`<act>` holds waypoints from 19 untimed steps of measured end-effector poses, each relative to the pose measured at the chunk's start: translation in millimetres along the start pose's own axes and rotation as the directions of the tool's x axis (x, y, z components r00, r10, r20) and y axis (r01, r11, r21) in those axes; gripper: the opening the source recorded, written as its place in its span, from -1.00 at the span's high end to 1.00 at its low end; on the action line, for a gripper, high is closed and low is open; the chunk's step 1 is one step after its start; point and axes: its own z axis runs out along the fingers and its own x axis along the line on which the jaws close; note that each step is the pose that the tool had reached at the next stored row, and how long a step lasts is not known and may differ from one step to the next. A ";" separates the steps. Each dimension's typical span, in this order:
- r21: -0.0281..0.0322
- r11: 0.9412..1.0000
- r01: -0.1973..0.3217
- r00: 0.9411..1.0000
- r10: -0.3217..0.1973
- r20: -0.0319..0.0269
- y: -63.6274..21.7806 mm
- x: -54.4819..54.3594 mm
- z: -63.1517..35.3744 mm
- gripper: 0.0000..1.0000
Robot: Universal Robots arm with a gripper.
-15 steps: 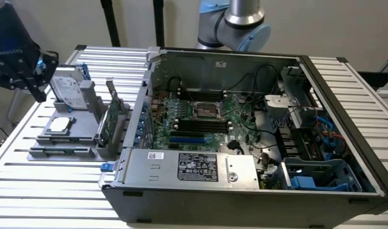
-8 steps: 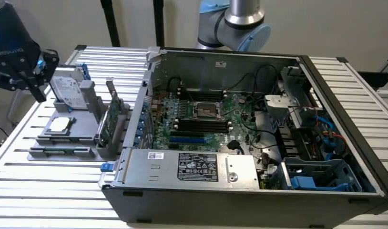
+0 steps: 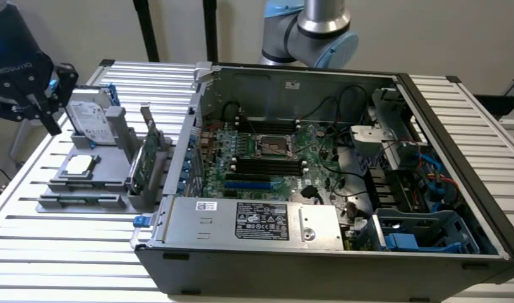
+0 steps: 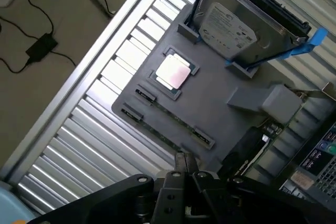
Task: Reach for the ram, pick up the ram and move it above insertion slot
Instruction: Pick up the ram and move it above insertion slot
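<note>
Now reaching: I, the gripper (image 4: 186, 162), hover over the tray (image 4: 210, 108), fingers (image 4: 180, 165) pressed together, holding nothing.
The ram (image 3: 80, 201) stands on edge in that tray, lower left of the exterior view; I judge I must open up and descend.

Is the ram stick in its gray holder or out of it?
In. The ram sits on its edge in a slot near the border of the gray holder, level with it and not lifted out.
</note>
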 end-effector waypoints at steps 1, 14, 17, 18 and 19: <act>0.000 1.000 0.019 1.000 -0.019 0.000 0.0 0.0 0.0 0.79; -0.001 0.968 0.252 0.968 -0.252 -0.004 0.0 0.0 0.0 0.79; -0.001 0.952 0.305 0.952 -0.305 -0.005 0.0 0.0 0.0 0.79; -0.002 0.947 0.322 0.947 -0.322 -0.006 0.0 0.0 0.0 0.79; -0.002 0.941 0.339 0.941 -0.339 -0.006 0.0 0.0 0.0 0.79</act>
